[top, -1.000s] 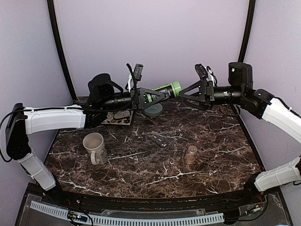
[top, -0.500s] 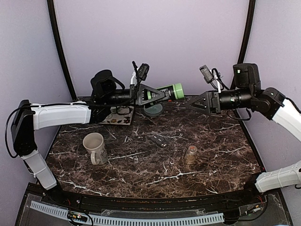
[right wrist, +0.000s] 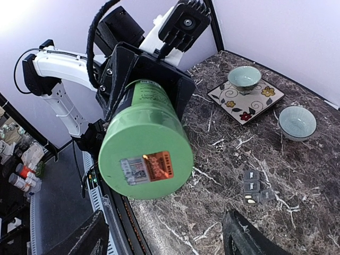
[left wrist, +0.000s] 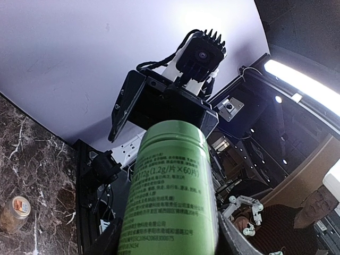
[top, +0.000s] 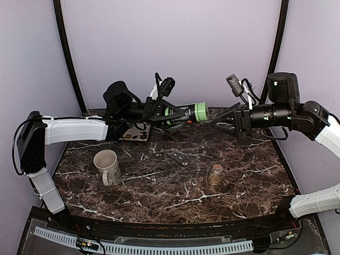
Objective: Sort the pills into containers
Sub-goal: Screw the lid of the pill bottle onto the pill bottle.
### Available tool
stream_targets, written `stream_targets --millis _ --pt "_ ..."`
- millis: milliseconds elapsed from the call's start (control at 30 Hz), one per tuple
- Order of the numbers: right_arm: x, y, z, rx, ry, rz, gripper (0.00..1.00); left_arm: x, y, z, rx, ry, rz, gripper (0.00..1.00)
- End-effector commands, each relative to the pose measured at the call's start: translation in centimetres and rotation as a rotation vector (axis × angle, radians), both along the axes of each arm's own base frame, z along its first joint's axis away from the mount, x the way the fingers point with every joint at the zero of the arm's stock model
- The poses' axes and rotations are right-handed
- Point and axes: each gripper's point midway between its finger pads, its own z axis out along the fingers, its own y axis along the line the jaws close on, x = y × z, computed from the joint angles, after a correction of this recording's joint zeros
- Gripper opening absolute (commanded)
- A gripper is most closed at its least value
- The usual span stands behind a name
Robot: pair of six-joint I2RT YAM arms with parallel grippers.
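L gripper [top: 178, 112] is clamped on the green bottle [top: 195, 112] and holds it on its side in the air, up and to the right of the floral tile [top: 133, 134], w/ the cap end turned toward the R arm. In the L wrist view the bottle fills the lower centre, label text facing the lens, w/ a finger on each side of its body. R gripper [top: 218, 123] sits further right of the tile, level w/ the bottle and facing its cap [right wrist: 133, 143]. It is near but not touching, w/ a gap visible btw them. Its fingers are spread wide apart, one at each bottom corner of the R wrist view, w/ nothing btw them. That view looks straight at the flat cap, which has an orange sticker [right wrist: 154, 166] on it. A small teal bowl [right wrist: 244, 78] stands on the tile. The 2nd bowl [right wrist: 297, 122] stands on the marble table [top: 159, 191] just right of the tile, roughly under the bottle in the top view. The dark pill organizer [top: 180, 158] lies flat on the table, right of the tile and nearer the arm bases. One pale pill shows in a compartment in the R wrist view; the rest is too small to tell. A small capped jar [top: 215, 173] stands upright further right of the tile and nearer than the organizer. A cream mug [top: 108, 166] stands upright left of the tile, on its near side.
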Motion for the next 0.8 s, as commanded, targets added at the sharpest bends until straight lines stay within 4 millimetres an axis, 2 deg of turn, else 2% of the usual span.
stream_targets --millis 0,767 --pt "-0.1 0.5 1.5 0.005 -0.047 0.002 0.74 -1.7 0.6 2.6 -0.047 -0.065 -0.068 0.0" --pt "-0.4 3.2 3.1 -0.024 -0.09 0.083 0.71 -2.0 -0.3 1.7 -0.008 -0.056 -0.123 0.0"
